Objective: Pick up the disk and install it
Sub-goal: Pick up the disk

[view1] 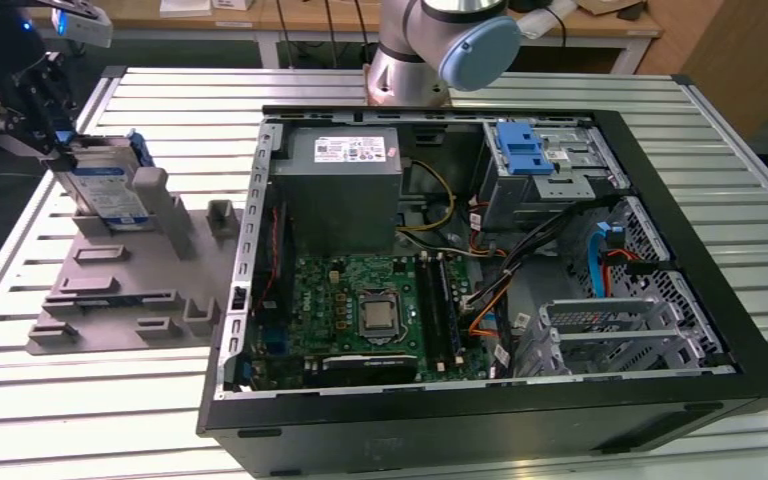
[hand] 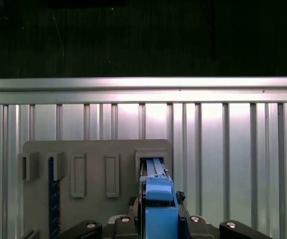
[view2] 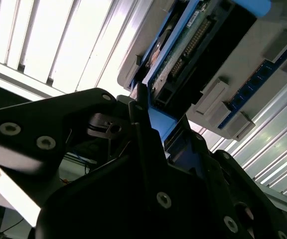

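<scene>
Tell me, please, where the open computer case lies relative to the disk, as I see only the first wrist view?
Observer: The computer case lies to the exterior view's right of the grey holder plate, where the disk stands on edge with the claw at its top.
Operator: Thank you; where in the case is the drive cage?
Observer: The grey drive cage with its blue latch sits along the case wall nearest the arm's base, to the exterior view's right of the power supply.
</scene>
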`<action>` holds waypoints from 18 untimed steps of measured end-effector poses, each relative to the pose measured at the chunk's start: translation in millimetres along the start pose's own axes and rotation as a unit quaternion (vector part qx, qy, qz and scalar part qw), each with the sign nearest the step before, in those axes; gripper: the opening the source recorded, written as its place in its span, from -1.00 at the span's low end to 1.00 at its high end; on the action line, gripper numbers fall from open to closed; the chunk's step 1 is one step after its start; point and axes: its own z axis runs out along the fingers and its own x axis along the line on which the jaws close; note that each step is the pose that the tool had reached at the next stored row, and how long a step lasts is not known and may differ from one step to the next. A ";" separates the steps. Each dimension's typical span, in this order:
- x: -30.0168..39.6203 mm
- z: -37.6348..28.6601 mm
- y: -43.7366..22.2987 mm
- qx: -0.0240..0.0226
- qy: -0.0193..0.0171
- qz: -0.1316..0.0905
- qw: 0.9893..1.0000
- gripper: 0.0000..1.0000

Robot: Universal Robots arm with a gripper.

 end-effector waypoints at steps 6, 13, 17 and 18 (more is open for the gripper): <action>0.0 0.2 0.0 0.000 0.000 0.000 1.000 -0.25; 0.0 2.7 2.1 0.000 0.000 0.000 1.000 0.00; 0.0 3.3 2.5 0.000 0.000 0.000 1.000 0.00; 0.0 3.4 2.5 0.000 0.000 0.000 1.000 0.00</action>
